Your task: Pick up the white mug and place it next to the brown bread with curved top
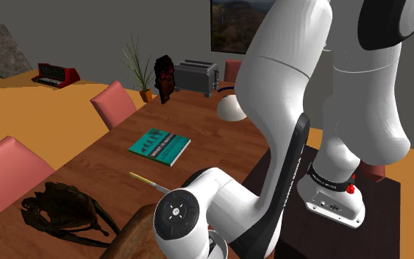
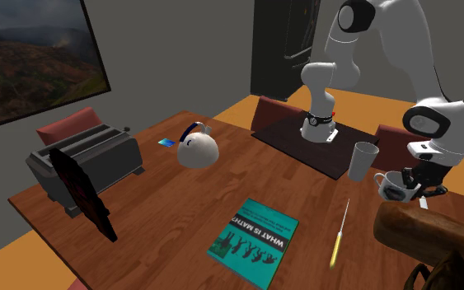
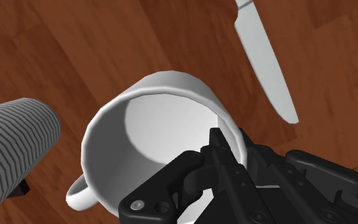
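The tool (image 3: pixel 229 141) pinches the white mug (image 3: pixel 147 124) by its rim wall, seemingly just clear of the table (image 2: pixel 172 198). The grasp looks done. Setting it beside the brown bread (image 2: pixel 430 234), near the tool, remains.

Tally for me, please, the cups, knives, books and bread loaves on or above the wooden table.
Cups: 2 (white mug with a handle; tall grey tumbler)
Knives: 1 (slim yellow-handled knife)
Books: 1 (flat teal book)
Bread loaves: 1 (brown curved-top loaf)
Total: 5
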Controlling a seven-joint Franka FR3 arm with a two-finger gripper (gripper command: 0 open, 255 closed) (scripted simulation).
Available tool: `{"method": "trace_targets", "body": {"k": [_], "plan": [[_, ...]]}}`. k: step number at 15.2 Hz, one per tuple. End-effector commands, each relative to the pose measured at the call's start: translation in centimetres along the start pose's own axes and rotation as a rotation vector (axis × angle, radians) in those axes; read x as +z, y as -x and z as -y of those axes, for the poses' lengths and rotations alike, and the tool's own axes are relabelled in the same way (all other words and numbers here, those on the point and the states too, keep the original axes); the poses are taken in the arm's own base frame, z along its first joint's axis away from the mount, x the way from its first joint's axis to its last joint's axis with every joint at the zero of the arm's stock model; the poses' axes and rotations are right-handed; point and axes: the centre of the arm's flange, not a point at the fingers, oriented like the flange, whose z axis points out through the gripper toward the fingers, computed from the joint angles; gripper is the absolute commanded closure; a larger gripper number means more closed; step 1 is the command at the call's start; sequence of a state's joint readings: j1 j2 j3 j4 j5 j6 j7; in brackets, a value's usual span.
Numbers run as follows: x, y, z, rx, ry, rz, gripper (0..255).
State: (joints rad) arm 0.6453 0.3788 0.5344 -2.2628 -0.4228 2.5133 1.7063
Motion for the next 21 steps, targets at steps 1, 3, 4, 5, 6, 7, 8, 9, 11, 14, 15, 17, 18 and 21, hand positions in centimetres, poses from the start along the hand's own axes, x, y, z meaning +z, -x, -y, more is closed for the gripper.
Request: {"method": "trace_targets", "body": {"k": [1, 3, 4, 5, 6, 7, 8, 9, 11, 14, 15, 17, 18, 21], "plan": [[0.1, 0.0, 0.0, 0.000, 0.000, 0.000, 255], [0.1, 0.0, 0.0, 0.000, 0.000, 0.000, 255], [0.1, 0.0, 0.0, 0.000, 0.000, 0.000, 255], [0.1, 0.0, 0.0, 0.000, 0.000, 0.000, 255], [0.1, 0.0, 0.0, 0.000, 0.000, 0.000, 0], [0.1, 0.0, 0.0, 0.000, 0.000, 0.000, 0], [0.1, 0.0, 0.0, 0.000, 0.000, 0.000, 0], [0.1, 0.0, 0.0, 0.000, 0.000, 0.000, 0], [0.1, 0.0, 0.0, 0.000, 0.000, 0.000, 0], [-3.9, 0.0, 0.0, 0.000, 0.000, 0.000, 0], [-4.9, 0.0, 0.0, 0.000, 0.000, 0.000, 0], [-4.9, 0.0, 0.0, 0.000, 0.000, 0.000, 0], [-4.9, 0.0, 0.0, 0.000, 0.000, 0.000, 0], [-4.9, 0.0, 0.0, 0.000, 0.000, 0.000, 0]]}}
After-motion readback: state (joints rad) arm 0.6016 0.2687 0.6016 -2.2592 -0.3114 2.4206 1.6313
